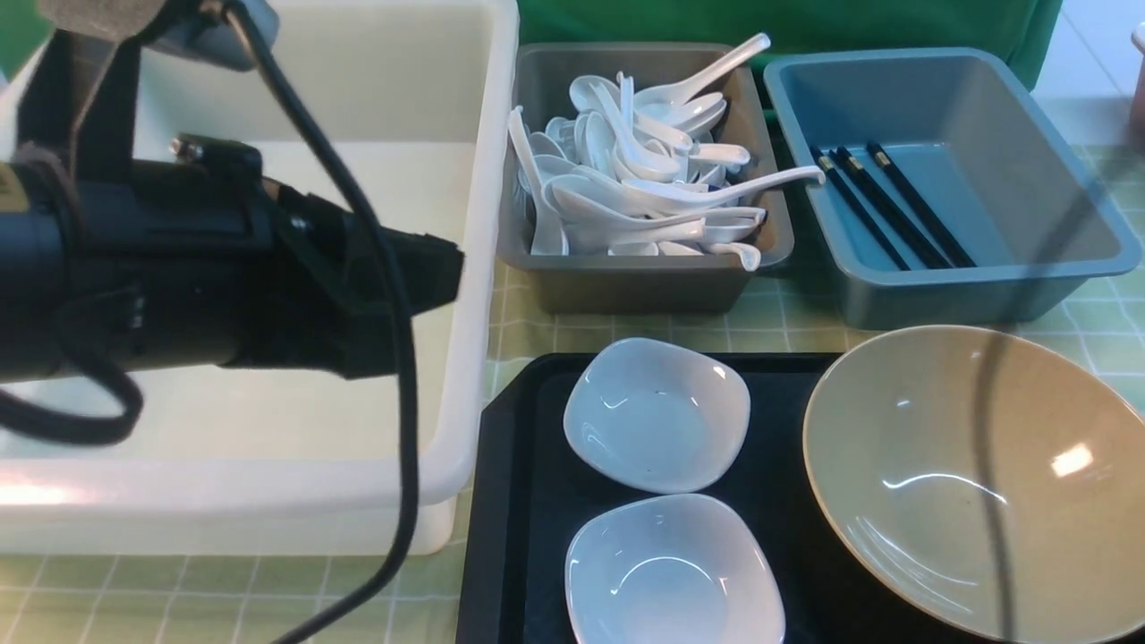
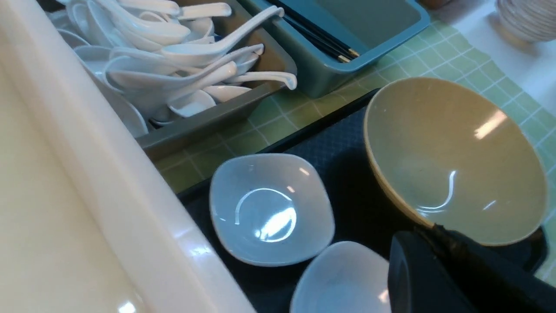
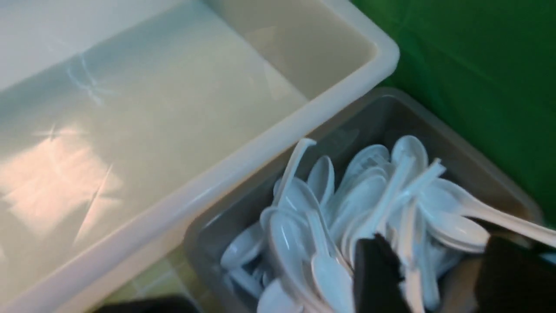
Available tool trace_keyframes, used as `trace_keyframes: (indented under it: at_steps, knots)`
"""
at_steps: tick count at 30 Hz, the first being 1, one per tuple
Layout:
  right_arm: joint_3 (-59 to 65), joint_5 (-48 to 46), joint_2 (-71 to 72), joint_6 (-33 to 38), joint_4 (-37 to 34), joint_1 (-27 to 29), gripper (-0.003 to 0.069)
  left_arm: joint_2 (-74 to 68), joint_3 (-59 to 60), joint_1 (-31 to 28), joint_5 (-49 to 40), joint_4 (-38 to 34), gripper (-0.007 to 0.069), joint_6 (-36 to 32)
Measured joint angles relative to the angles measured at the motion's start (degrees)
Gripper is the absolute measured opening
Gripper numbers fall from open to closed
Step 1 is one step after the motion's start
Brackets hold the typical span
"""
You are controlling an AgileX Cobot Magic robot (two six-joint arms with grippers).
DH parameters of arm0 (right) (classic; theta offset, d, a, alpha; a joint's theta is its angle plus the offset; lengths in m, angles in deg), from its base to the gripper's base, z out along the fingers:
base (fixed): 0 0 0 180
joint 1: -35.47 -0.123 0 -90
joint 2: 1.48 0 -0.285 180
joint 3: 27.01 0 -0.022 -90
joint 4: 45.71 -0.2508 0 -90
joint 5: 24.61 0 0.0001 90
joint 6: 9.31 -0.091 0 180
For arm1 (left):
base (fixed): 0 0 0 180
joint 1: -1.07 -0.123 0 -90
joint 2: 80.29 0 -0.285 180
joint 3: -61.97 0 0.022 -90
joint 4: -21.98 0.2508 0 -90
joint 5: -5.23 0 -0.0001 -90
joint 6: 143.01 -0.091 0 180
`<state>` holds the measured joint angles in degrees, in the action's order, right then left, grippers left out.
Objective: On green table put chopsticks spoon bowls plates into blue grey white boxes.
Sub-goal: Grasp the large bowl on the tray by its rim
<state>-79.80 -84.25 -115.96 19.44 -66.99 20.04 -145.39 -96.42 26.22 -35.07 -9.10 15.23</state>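
Left claw (image 1: 443, 273) hangs closed over the white tub (image 1: 487, 268); spoons (image 1: 644, 179) fill the grey box (image 1: 626, 291), chopsticks (image 1: 894, 210) lie in the blue box (image 1: 948, 300) — bowl (image 1: 966, 483) and two white dishes (image 1: 657, 411) sit on the black tray (image 1: 510, 537). Left wrist: green table (image 2: 278, 126) shows between tray and boxes. Right wrist: right claw (image 3: 434, 261) is parted, well away from the spoons, touching none — blurred.

Black tray (image 1: 510, 501): flat, low raised rim, lower centre to right of the front view. In the left wrist view the tray (image 2: 339, 139) shows a fine cross-hatch texture. Green cloth (image 1: 805, 22) is the backdrop along the far edge, slightly creased. Far right there's a pale white surface (image 1: 1091, 63). A ridged off-white round object (image 2: 527, 19) sits on it, cropped, can't ID. Pinkish thing (image 1: 1138, 89) at the frame edge, too cropped to tell.
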Motion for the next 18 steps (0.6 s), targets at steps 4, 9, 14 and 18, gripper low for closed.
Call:
trace_keyframes:
  at_steps: [4,9,14,18]
  knots:
    - [13.5,-1.8,14.9,-1.5,0.5,-0.1,0.0063,-4.5,0.0,1.2,-0.4,-8.8,0.0005,-2.1]
    - [32.8,-2.8,31.0,-3.3,0.6,-0.1,0.0025,-13.1,-1.6,5.8,-0.4,-14.3,0.0076,-7.9]
    - [55.4,1.0,45.5,-4.3,1.0,-0.1,0.0025,-23.8,-8.8,9.9,-3.0,-14.8,0.0227,-8.7]
    - [69.4,7.6,56.0,-4.7,1.0,-0.1,0.0025,-32.6,-16.2,11.5,-6.8,-15.2,0.0367,-8.7]
